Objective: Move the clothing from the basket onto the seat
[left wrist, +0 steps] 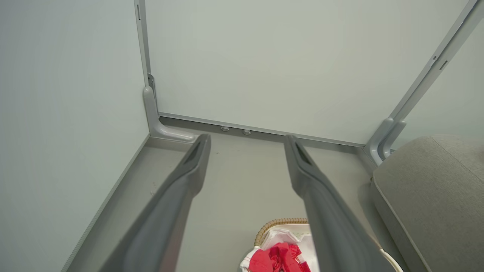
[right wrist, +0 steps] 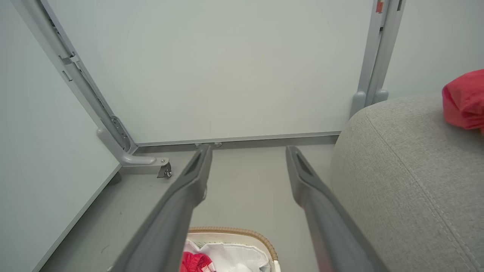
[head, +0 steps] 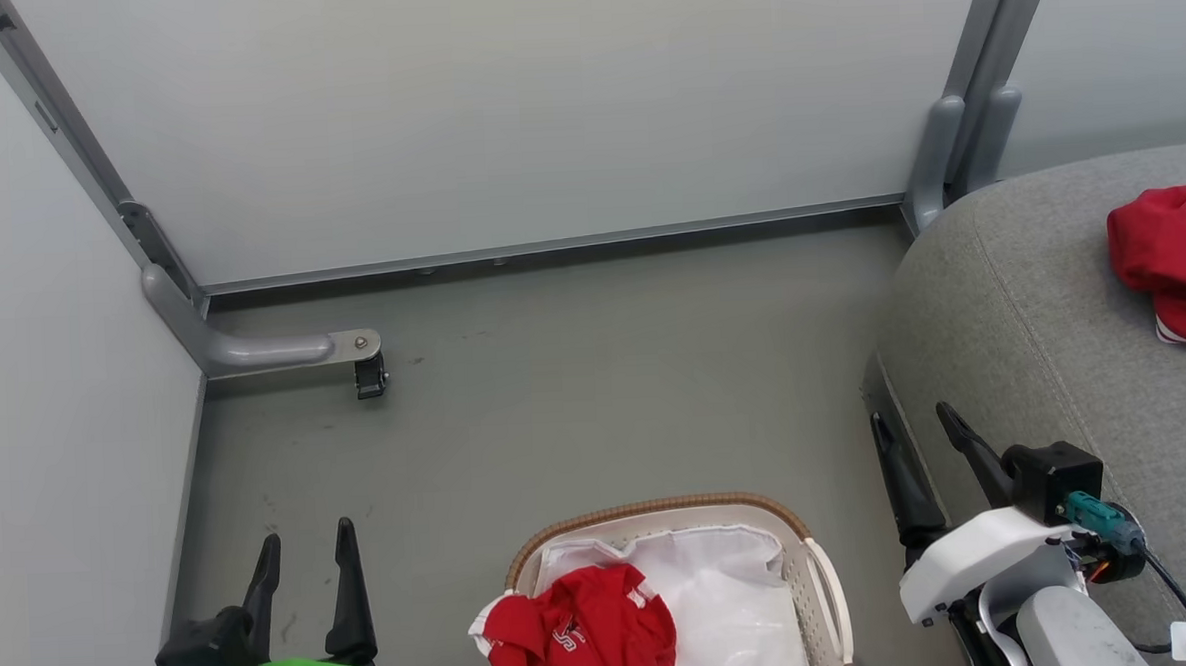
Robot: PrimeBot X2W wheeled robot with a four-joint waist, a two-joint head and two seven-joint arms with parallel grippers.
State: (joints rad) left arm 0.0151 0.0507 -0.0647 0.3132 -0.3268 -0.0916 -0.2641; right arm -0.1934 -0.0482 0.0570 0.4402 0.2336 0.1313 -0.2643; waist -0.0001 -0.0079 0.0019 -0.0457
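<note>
Hovering at the near left over the grey floor [head: 576, 394], the left gripper [head: 307, 536] has its fingers spread, empty. To its right, the basket [head: 661, 505] holds a red garment [head: 576, 634] on its white liner [head: 724, 587]. Further right, the right gripper [head: 910, 416] is also spread and empty beside the seat [head: 1032, 294], where a second red garment [head: 1175, 258] lies at the far right

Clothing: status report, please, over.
Left hand open, empty. Right hand open, empty, beside seat. One red garment on seat; second red garment in basket. No obstacle seen.
</note>
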